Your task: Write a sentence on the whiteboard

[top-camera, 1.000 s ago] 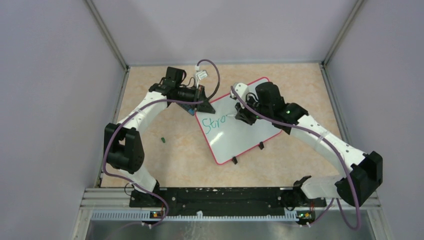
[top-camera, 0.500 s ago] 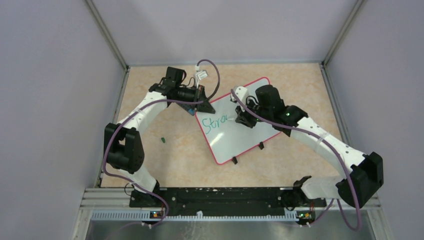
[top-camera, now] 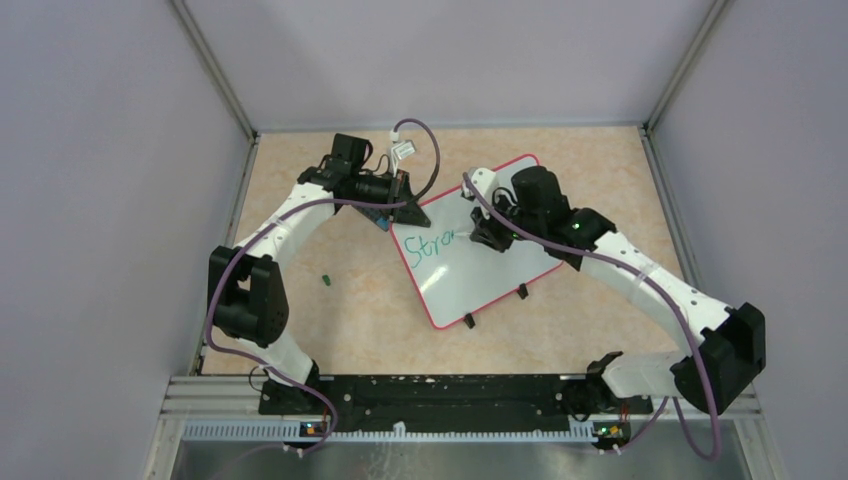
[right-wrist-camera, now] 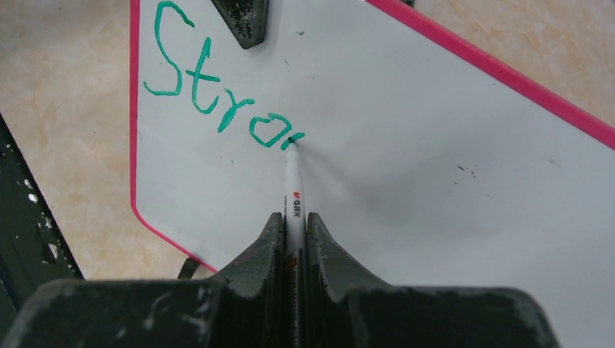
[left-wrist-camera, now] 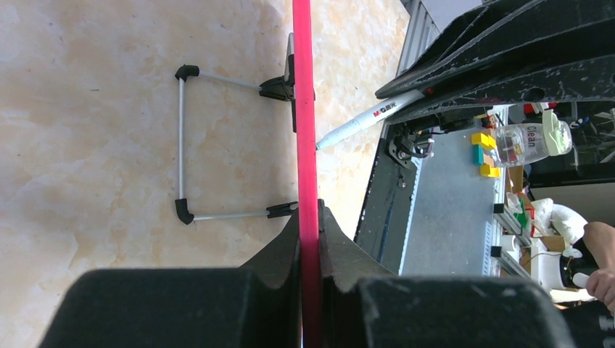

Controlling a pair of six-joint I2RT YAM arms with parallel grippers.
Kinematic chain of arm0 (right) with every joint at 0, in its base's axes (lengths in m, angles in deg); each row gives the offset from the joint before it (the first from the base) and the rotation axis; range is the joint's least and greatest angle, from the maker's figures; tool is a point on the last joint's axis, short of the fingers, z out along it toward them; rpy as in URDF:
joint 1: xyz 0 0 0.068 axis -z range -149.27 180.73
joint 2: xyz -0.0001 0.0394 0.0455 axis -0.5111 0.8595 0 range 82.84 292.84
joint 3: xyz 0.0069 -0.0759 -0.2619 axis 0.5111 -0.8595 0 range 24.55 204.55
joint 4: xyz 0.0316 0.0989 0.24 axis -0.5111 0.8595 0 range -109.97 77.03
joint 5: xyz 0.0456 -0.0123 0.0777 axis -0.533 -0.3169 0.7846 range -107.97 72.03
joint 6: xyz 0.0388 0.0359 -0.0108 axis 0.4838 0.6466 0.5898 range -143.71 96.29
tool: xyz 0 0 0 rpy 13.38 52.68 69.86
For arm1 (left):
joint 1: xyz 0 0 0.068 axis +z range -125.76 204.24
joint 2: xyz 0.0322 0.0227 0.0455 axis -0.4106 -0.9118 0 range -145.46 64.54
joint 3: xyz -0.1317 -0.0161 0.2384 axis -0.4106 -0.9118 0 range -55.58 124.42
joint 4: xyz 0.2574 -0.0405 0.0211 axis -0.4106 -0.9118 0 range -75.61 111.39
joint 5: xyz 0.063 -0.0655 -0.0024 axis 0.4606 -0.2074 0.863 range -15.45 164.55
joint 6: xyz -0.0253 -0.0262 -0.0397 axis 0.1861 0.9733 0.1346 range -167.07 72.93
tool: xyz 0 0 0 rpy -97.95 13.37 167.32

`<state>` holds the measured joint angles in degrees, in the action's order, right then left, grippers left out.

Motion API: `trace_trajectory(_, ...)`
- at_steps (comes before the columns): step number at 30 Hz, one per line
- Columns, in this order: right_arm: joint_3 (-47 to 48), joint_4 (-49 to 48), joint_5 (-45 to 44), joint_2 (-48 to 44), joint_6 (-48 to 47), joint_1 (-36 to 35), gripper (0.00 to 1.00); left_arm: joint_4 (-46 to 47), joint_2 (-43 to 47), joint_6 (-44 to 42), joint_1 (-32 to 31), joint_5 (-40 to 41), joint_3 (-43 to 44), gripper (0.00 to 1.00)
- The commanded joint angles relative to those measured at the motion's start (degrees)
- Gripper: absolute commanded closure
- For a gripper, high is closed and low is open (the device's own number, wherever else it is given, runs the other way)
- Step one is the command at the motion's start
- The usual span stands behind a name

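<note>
The whiteboard [top-camera: 480, 270] lies tilted on the tan table, white with a red-pink rim and black feet. Green letters "Stro" and the start of another stroke [right-wrist-camera: 217, 94] are on it. My left gripper [top-camera: 408, 212] is shut on the board's rim [left-wrist-camera: 307, 217] at its far left corner. My right gripper [top-camera: 478, 236] is shut on a white marker [right-wrist-camera: 293, 192]; its green tip [right-wrist-camera: 291, 140] touches the board just after the last letter. The marker also shows in the left wrist view [left-wrist-camera: 366, 120].
A small green cap [top-camera: 326, 279] lies on the table left of the board. The board's wire stand [left-wrist-camera: 185, 141] sticks out beneath it. Grey walls enclose the table on three sides. A metal rail [top-camera: 400, 400] runs along the near edge.
My right gripper has moved the marker a little back and forth over the board, and the green writing has grown past "Stro". The left gripper has kept still on the rim.
</note>
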<state>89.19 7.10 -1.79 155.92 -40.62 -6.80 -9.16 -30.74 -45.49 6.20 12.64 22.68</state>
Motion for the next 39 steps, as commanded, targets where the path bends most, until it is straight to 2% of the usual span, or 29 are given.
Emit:
trace_trajectory(1,3.3,-4.5,-3.5,1.1,-0.1,1.9,1.00,1.3,0.4,-1.1,-1.7,-3.5,-0.9,1.00)
trace_trajectory(11,3.0,-3.1,-4.0,0.6,-1.0,3.4,1.00,1.3,0.0,-1.1,-1.7,-3.6,-0.7,1.00)
trace_trajectory(26,-2.9,-2.1,-0.7,-1.8,0.0,3.5,1.00,1.3,-0.2,-1.1,-1.7,-3.7,-0.6,1.00)
trace_trajectory(39,-0.6,0.7,2.5,-4.1,-0.5,3.5,1.00,1.3,-0.4,-1.1,-1.8,-3.9,-0.7,1.00)
